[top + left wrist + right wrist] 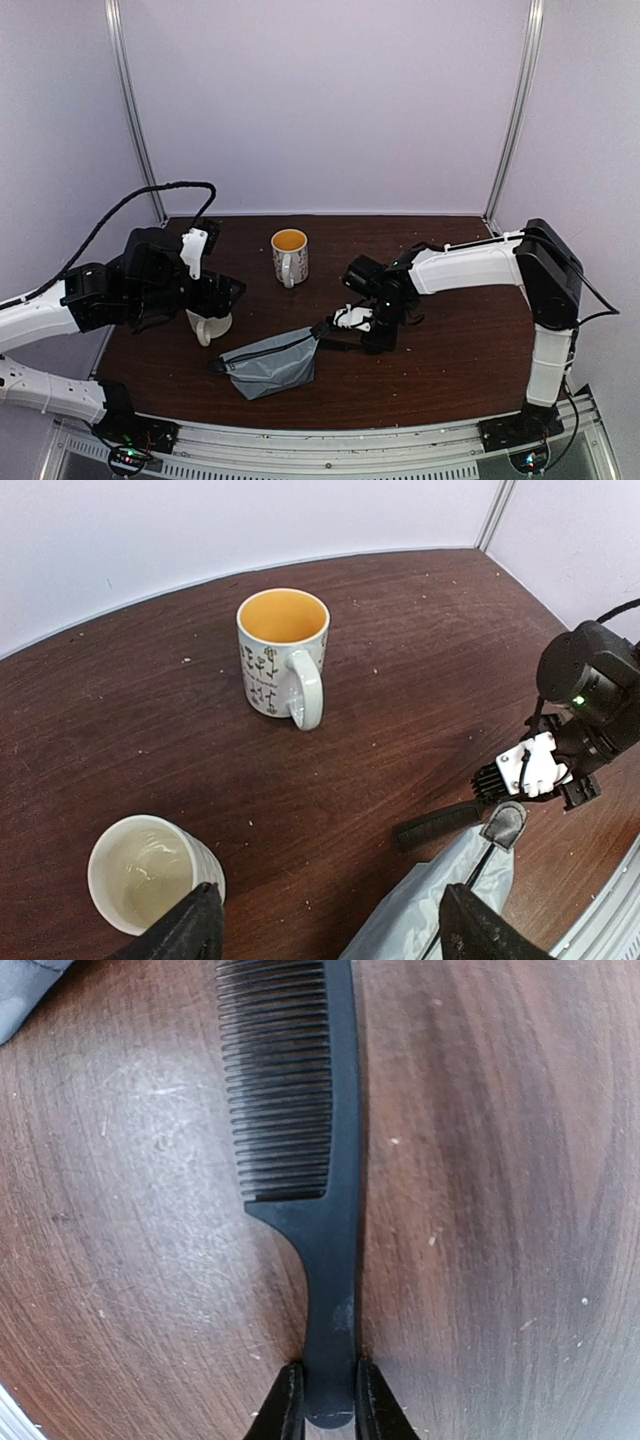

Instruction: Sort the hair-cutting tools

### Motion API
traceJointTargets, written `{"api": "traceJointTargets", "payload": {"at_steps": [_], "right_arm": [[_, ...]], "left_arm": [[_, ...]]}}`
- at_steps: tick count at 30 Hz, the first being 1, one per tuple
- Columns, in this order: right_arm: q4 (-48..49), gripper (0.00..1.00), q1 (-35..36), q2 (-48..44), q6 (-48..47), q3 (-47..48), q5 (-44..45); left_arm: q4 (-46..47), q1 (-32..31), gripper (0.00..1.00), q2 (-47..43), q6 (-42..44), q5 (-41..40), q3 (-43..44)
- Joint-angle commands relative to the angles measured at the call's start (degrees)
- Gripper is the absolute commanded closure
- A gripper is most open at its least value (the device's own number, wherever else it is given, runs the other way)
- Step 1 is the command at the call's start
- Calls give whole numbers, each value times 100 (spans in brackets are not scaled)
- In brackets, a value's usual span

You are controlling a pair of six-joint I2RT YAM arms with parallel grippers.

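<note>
The black comb [320, 1210] appears to rest flat on the table [500, 1210]. The right claw [328, 1405] is clenched on the very butt of its handle, one fingertip pressed to each narrow side. In the right wrist view the comb's long axis runs straight away from the claw, from the handle at 6 o'clock to the toothed end at 12 o'clock, with the teeth pointing to 9 o'clock. The grip therefore sits at one extreme end, with the whole length reaching out ahead of it. I judge that on a lift the far end may droop or swing unless the pinch is firm. The grey pouch [25, 990] shows at 11 o'clock, close beside the outer teeth.

In the top view, the orange-lined mug [289, 256] stands at roughly 10 o'clock from the right claw, well apart. The left claw [335, 932] is released, its jaws wide with nothing between them, and it hangs by the second mug [150, 875], far off at 9 o'clock. The right arm is plainly the nearer one. No scissors, clipper or guard can be seen.
</note>
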Motion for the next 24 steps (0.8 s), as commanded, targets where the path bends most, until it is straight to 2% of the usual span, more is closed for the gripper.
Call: {"api": "traceJointTargets", "payload": {"at_steps": [1,9,15,24], "right_arm": [[-31,93,-449,-48,33,-644,822],[586,96,-798,-1062,-213,-1664,574],[780,96,-825,-1331,-199,-1773,412],[953,97,-862,-1581,-186,-1879,365]], "left_arm": [[468,27,23,242,192,121,320],[1065,27,23,1004,240,688,557],[1341,23,23,1776,149,1259,949],[1793,45,24,3049,-617,2213,1330]]}}
